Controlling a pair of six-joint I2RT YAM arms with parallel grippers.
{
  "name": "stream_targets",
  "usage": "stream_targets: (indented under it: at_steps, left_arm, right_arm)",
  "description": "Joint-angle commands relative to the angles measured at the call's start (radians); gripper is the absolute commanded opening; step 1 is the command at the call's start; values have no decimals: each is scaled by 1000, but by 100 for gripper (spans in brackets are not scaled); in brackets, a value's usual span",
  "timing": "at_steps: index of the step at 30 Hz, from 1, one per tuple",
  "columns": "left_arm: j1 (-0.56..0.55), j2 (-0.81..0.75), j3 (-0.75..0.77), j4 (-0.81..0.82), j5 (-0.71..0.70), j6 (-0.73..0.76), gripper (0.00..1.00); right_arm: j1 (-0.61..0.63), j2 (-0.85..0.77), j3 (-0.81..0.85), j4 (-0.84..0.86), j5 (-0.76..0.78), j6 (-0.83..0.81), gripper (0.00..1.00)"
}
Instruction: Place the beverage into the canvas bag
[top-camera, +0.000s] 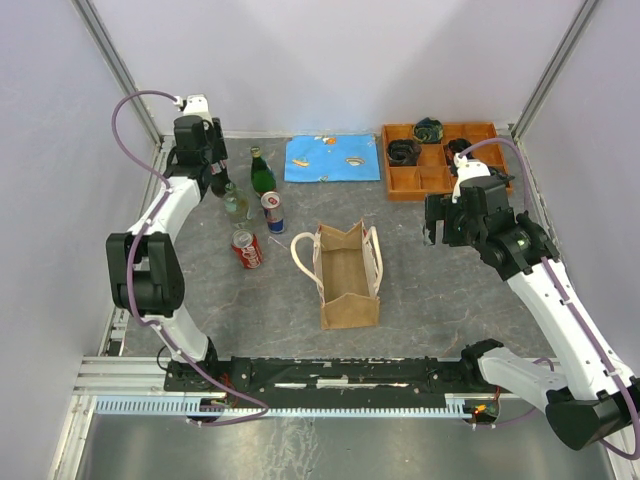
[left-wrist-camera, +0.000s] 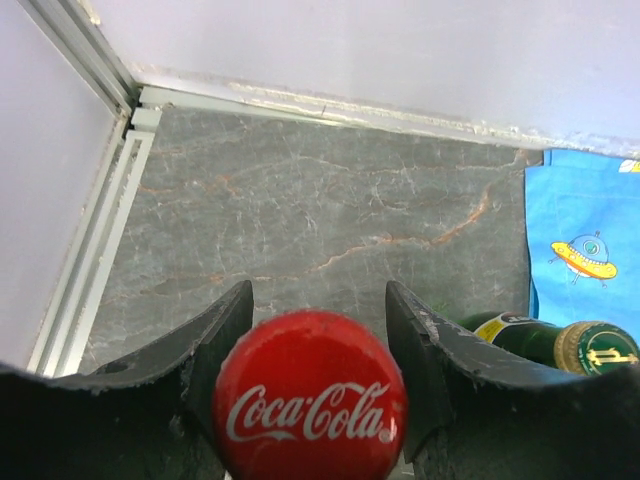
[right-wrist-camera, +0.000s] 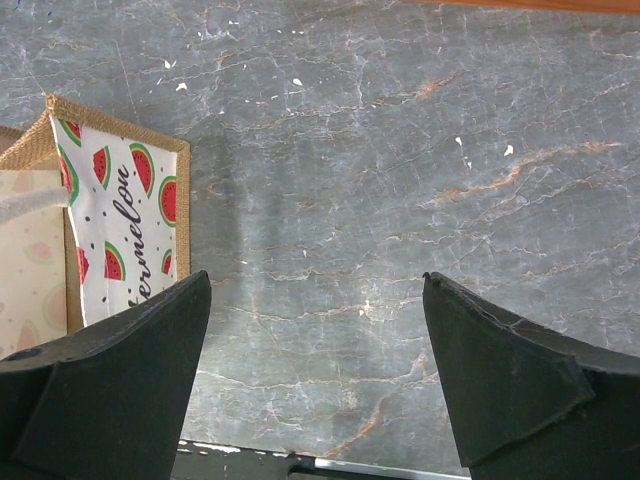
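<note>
**Edges and clearance**
- The left gripper (left-wrist-camera: 320, 290) is working in the rear left corner of the table (top-camera: 430, 290), close to the side rail (left-wrist-camera: 90, 290) and the back wall.
- Its jaws are standing at a medium width and are pressing on both sides of the Coca-Cola bottle (left-wrist-camera: 310, 400) below its red cap.
- A green bottle (left-wrist-camera: 530, 340) is standing just beside the gripper's right finger.
- In the overhead view, a clear bottle (top-camera: 236, 205) is standing just in front of the gripped bottle.
- A blue-and-silver can (top-camera: 272, 211) and a red cola can (top-camera: 247, 248) are sitting between this cluster and the bag.
- The canvas bag (top-camera: 348, 272) is standing upright and open at mid-table, well apart from the Coca-Cola bottle. Its two cream handles are drooping outward, one to each side.
- The right gripper (right-wrist-camera: 315, 280) is hovering with its jaws spread wide and is holding nothing. It is over bare table, to the right of the bag.
- In the right wrist view, the bag's rim and watermelon-print outer side are showing at the left edge.
- Open table is lying to the right of the bag and in front of it.

**Surface and room**
- The table top is showing a grey marbled pattern with thin orange veins.
- A blue cloth (top-camera: 333, 158) with small printed figures is lying flat at the back edge.
- An orange compartment tray (top-camera: 387, 165) is sitting in the rear right corner, with dark items in several of its cells.
- Pale walls are enclosing the table on three sides, and metal posts are rising at the rear corners.
</note>
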Motion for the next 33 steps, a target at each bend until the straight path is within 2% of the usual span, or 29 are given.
stream_targets:
  at_steps: [1,11,19,33]
  left_arm:
    - [4,-115,95,123,-34,40,3]
    - [-4,-168,-13,142,-53,3,3]
    - [-28,-277,-104,131,-59,-13,3]
    - [-57,-434,-87,79,-83,30,3]
  right_arm:
    - [3,-14,14,44,-9,-5,94]
    - [4,-25,6,47,-17,-4,94]
    - [3,-29,-3,48,-27,-5,94]
    - [3,-2,-7,78,-59,-13,94]
